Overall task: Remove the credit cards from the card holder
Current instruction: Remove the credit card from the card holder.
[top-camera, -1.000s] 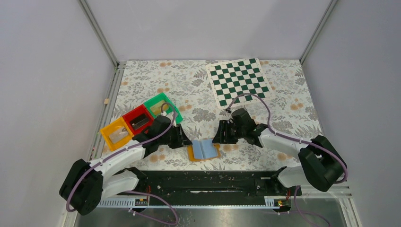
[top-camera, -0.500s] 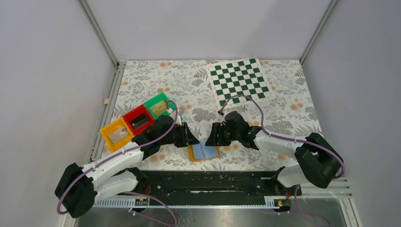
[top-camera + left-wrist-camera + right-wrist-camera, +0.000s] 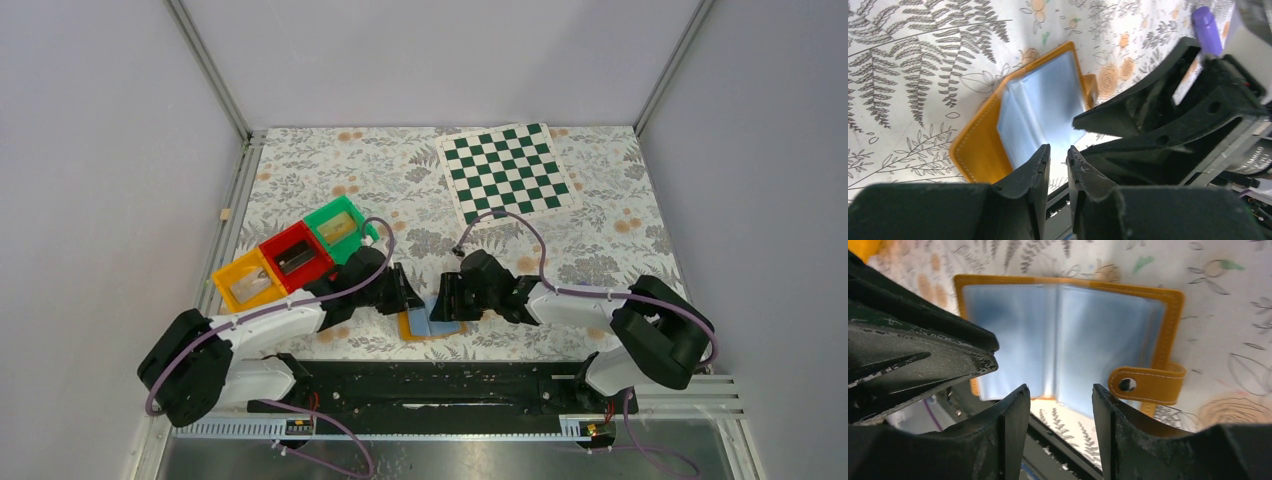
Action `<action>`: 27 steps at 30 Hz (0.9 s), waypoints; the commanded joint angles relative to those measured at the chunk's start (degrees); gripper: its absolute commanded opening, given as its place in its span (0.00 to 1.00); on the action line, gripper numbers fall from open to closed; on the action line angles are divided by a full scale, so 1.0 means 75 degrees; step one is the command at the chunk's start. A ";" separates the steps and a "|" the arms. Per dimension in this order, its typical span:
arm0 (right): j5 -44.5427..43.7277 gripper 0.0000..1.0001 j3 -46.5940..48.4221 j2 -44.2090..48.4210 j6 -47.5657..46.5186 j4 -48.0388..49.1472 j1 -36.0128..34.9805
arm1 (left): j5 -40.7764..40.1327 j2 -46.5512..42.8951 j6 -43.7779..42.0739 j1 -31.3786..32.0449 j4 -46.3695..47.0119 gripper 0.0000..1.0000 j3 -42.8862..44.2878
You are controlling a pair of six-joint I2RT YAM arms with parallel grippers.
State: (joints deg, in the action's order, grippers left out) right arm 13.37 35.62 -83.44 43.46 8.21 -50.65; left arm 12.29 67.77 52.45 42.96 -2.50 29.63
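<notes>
The card holder [image 3: 430,324] lies open on the floral cloth near the front edge, pale-blue inside with an orange border. It also shows in the left wrist view [image 3: 1033,115] and in the right wrist view [image 3: 1063,335], where its snap strap [image 3: 1148,385] sticks out at the right. No separate card shows apart from the blue sleeves. My left gripper [image 3: 412,298] hovers at its left edge; in the left wrist view it [image 3: 1058,148] is almost shut and empty. My right gripper [image 3: 447,303] is over its right part; in the right wrist view it [image 3: 1060,392] is open and empty.
A green-and-white chessboard [image 3: 506,175] lies at the back right. Three joined bins stand at the left: green [image 3: 340,226], red [image 3: 292,254] and orange [image 3: 246,283]. The black base rail [image 3: 440,385] runs just in front of the card holder.
Both arms have closed in on the card holder from either side. The right gripper now covers its right half, and the left gripper has reached its left edge.
</notes>
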 commanded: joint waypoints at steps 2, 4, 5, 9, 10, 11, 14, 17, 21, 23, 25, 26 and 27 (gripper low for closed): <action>-0.1586 0.58 0.0378 0.0035 -0.0215 -0.0753 -0.0078 | -0.0343 0.0300 0.0208 0.0031 0.0546 0.19 -0.0192; -0.1897 0.59 0.0407 0.0149 -0.0366 -0.0990 -0.0078 | -0.0534 0.0315 0.0195 0.0037 0.0433 0.19 -0.0283; -0.2031 0.59 0.0416 0.0207 -0.0420 -0.1037 -0.0078 | -0.0608 0.0327 0.0165 0.0030 0.0374 0.19 -0.0318; -0.1925 0.62 0.0463 0.0184 -0.0617 -0.1048 -0.0072 | -0.0708 0.0444 0.0161 0.0035 0.0357 0.19 -0.0446; -0.1822 0.63 0.0476 0.0126 -0.0646 -0.1031 -0.0072 | -0.0684 0.0492 0.0191 0.0033 0.0407 0.19 -0.0481; -0.1708 0.63 0.0488 0.0056 -0.0657 -0.0990 -0.0072 | -0.0656 0.0533 0.0216 0.0034 0.0456 0.19 -0.0517; -0.1513 0.64 0.0459 -0.0057 -0.0632 -0.0910 -0.0073 | -0.0668 0.0659 0.0214 0.0028 0.0505 0.19 -0.0562; -0.1367 0.64 0.0364 0.0083 -0.0607 -0.0728 -0.0067 | -0.0687 0.0734 0.0186 0.0029 0.0498 0.19 -0.0607; -0.1360 0.66 0.0412 0.0266 -0.0687 -0.0719 -0.0028 | -0.0730 0.0771 0.0166 0.0031 0.0471 0.19 -0.0633; -0.1374 0.66 0.0454 0.0239 -0.0747 -0.0719 0.0028 | -0.0728 0.0777 0.0158 0.0036 0.0501 0.19 -0.0651; -0.1362 0.66 0.0496 0.0179 -0.0798 -0.0713 0.0097 | -0.0722 0.0798 0.0162 0.0035 0.0542 0.19 -0.0669; -0.1360 0.66 0.0499 0.0161 -0.0817 -0.0719 0.0122 | -0.0715 0.0805 0.0161 0.0027 0.0550 0.19 -0.0685; -0.1350 0.66 0.0508 0.0147 -0.0841 -0.0719 0.0150 | -0.0712 0.0817 0.0159 0.0035 0.0564 0.19 -0.0702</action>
State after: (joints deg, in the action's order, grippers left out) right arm 3.16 37.43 -83.09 38.96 2.24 -50.61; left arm 8.49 73.28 53.84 42.96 -0.38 25.23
